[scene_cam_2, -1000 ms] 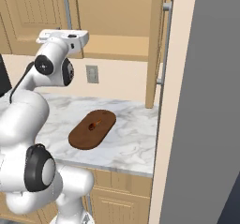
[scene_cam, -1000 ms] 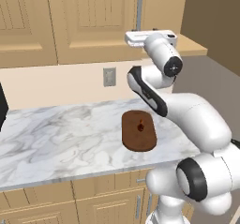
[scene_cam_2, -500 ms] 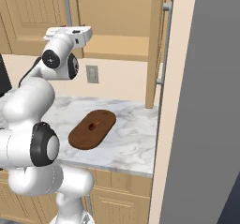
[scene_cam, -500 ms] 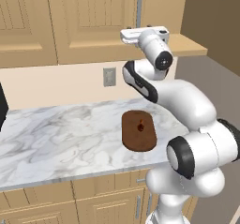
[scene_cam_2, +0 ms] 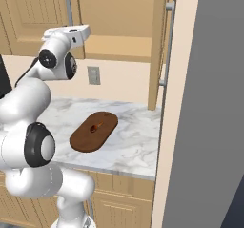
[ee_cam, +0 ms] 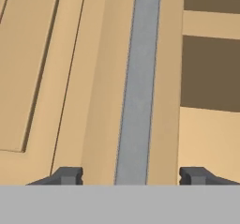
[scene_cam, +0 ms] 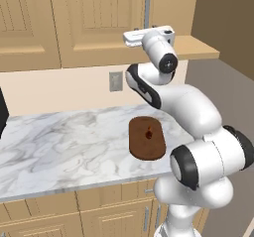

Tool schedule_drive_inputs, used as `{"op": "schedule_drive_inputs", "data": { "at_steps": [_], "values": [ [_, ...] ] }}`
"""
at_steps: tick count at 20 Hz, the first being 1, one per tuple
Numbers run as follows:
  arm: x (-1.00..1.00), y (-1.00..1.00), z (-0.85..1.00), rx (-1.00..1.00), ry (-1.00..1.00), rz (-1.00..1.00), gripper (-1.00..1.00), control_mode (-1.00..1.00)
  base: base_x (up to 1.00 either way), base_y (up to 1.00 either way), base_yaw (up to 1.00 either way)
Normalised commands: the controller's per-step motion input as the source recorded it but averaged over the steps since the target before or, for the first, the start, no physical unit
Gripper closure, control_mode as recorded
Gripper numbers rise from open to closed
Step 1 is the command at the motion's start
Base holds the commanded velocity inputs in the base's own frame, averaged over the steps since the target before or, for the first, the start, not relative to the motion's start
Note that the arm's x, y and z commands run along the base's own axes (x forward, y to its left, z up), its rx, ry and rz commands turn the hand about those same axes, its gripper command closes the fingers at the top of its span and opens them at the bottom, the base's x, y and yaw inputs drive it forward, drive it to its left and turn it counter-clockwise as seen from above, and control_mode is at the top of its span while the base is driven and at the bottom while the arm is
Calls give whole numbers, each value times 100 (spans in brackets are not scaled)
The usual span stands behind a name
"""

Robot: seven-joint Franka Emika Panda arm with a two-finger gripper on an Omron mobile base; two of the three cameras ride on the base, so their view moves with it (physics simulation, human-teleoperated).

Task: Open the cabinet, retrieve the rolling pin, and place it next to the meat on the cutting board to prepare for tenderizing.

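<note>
Gripper (ee_cam: 131, 175) sits spread, its dark tips either side of the long grey bar handle (ee_cam: 137, 82) of the light tan wood wall cabinet (scene_cam: 89, 23), not pinching yet. Best to centre on the handle, squeeze firmly, then pull along the door's arc. Dark brown oval cutting board (scene_cam: 147, 137) with the tiny reddish meat (scene_cam: 149, 134) lies on the marble table (scene_cam: 54, 147) below the handle.

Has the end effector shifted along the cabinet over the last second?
Yes. In the left base view the end effector has slid left, toward the closed door's handle, which now sits between its open fingers.
</note>
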Motion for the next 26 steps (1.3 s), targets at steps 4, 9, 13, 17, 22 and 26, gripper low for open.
{"op": "schedule_drive_inputs", "data": {
  "at_steps": [4,9,13,17,22,26],
  "values": [
    [29,20,0,-1,0,0,100,-100,0,0,0],
    [-1,12,-3,0,1,0,100,-100,0,0,0],
    [2,12,-2,0,0,-1,100,-100,0,0,0],
    [23,48,-2,0,0,-8,100,-100,0,0,0],
    [30,44,0,0,0,-6,100,-100,0,0,0],
    [29,38,0,0,0,-6,100,-100,0,0,0]
  ]
}}
